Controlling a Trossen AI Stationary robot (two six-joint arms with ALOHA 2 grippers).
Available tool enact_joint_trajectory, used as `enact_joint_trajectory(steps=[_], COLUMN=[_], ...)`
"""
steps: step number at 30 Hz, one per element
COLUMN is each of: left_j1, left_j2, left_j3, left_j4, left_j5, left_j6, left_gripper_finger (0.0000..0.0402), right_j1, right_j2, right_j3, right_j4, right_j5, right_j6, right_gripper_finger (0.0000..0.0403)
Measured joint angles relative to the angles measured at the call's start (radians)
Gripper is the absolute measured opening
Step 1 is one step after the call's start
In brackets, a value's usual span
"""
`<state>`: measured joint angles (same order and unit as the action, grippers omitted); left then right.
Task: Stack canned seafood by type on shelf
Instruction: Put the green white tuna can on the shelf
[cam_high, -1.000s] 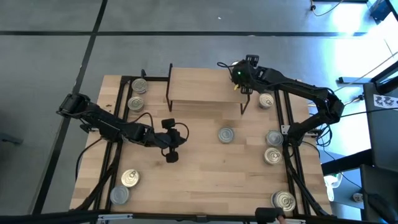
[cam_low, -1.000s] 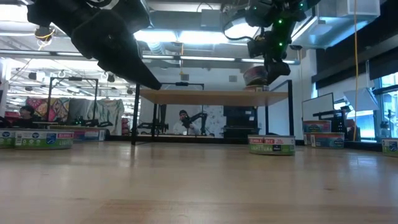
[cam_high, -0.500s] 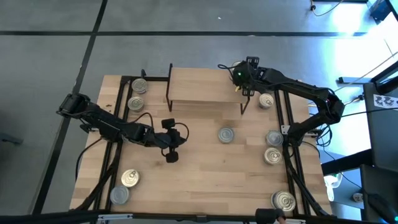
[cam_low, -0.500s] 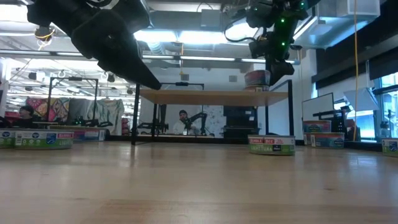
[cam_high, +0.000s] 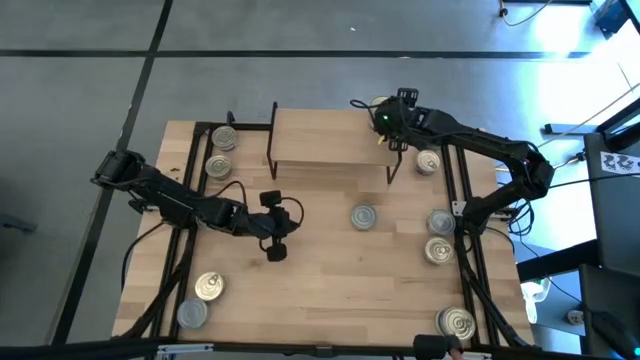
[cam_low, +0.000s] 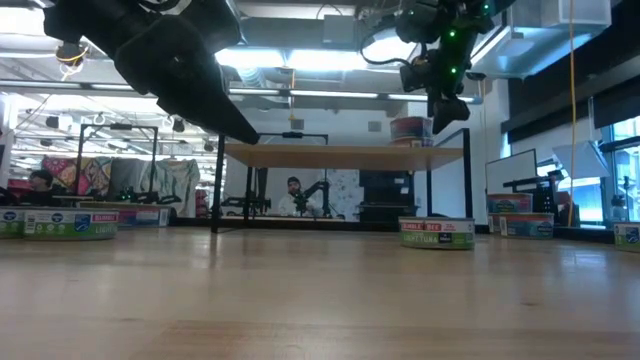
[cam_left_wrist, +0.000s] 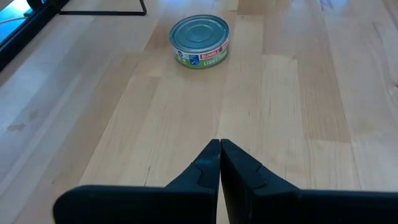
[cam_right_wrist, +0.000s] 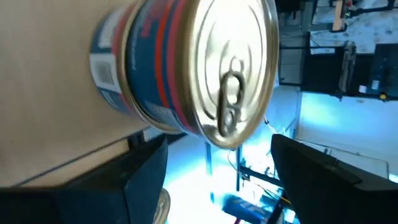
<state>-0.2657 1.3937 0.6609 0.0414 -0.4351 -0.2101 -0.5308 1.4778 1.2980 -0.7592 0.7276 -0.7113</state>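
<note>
While the right gripper (cam_high: 385, 110) hangs at the far right corner of the shelf (cam_high: 330, 140), its fingers stand apart and touch nothing. A gold-lid can (cam_right_wrist: 186, 68) sits on another can at that corner, between and just below them; the right wrist view shows clear space between each finger and the can's side. From above, the gripper covers this can almost entirely. In the low view the can (cam_low: 412, 132) sits on another can on the shelf top (cam_low: 340, 152), with the gripper (cam_low: 443, 100) just above and beside it.

Over bare table left of centre, the left gripper (cam_high: 274, 245) is clenched shut on nothing, its fingers (cam_left_wrist: 211, 163) pressed together. A silver-lid can (cam_left_wrist: 199, 41) stands well ahead of it on the table (cam_left_wrist: 298, 93); the same can (cam_high: 364, 216) appears mid-table from above.

Other cans lie on the table: two (cam_high: 221, 150) by the shelf's left end, one (cam_high: 427, 162) by its right end, two (cam_high: 439, 236) along the right rail, one (cam_high: 456, 323) at the near right corner, two (cam_high: 201, 300) near left. Labels on these are too small to read from above. Arm links partly hide the left side of the low view.
</note>
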Motion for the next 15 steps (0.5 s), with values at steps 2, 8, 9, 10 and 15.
enact_joint_trajectory(steps=[2,8,9,10,15], left_j1=[0.000,0.000,0.000,0.000,-0.003], left_j2=[0.000,0.000,0.000,0.000,0.000], left_j3=[0.000,0.000,0.000,0.000,0.000], left_j4=[0.000,0.001,0.002,0.007,0.028], left_j5=[0.000,0.000,0.000,0.000,0.000], left_j6=[0.000,-0.001,0.003,0.012,0.036], left_gripper_finger=[0.0008,0.0008,0.0008,0.0008,0.0008], right_j1=[0.006,0.096,0.121,0.147,0.287], right_j2=[-0.012,-0.087,-0.102,-0.117,-0.183], right_j3=[0.000,0.000,0.000,0.000,0.000], right_j4=[-0.005,-0.069,-0.091,-0.111,-0.210], right_j5=[0.007,0.018,0.011,-0.001,-0.115], right_j6=[0.002,0.070,0.097,0.132,0.331], right_gripper_finger=[0.0285,0.0285,0.0285,0.0285,0.0285])
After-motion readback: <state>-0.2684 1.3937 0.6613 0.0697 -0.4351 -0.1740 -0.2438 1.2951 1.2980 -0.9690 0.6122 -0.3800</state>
